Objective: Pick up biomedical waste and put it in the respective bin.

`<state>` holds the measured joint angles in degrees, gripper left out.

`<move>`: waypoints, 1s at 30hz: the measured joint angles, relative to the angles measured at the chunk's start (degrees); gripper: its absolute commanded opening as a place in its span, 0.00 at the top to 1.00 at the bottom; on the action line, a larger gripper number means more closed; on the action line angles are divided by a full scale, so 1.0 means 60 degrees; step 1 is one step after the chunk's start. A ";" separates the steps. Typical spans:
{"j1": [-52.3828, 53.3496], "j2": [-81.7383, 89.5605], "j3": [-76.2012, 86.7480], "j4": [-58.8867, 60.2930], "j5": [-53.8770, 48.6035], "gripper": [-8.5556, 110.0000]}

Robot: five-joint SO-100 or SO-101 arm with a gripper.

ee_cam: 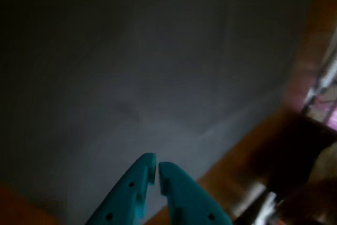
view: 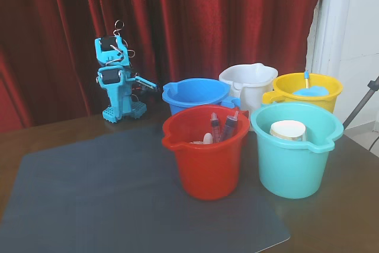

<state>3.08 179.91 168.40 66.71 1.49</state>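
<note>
Grey mat (view: pixel 118 194): bare in front; nothing left here to pick.
Red plastic bucket (view: pixel 205 158): holds syringes; not the target.
Teal plastic bucket with flared rim (view: pixel 296 158): small white-rimmed paper cup (view: pixel 288 130) sits inside, upright.
End effector (ee_cam: pixel 157 168): fingers pressed together, empty, over mat.
Blue arm (view: pixel 118 81): folded at desk rear.
Step judged: deposit done; best to park clear of buckets.

We find no text, label, brand, number or sign that can be read in either view. The paper cup (view: pixel 288 130) in the teal bucket (view: pixel 294 158) shows only its white rim in the fixed view; any print on its side is hidden. The wrist view is too dark and blurred to show any writing.
</note>
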 measured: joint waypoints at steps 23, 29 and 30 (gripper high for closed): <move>0.2461 -0.0015 0.0000 0.1230 0.0029 0.93; 0.2461 -0.0015 0.0000 0.1230 0.0029 0.93; 0.2461 -0.0015 0.0000 0.1230 0.0029 0.93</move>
<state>17.84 179.82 168.40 74.09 1.67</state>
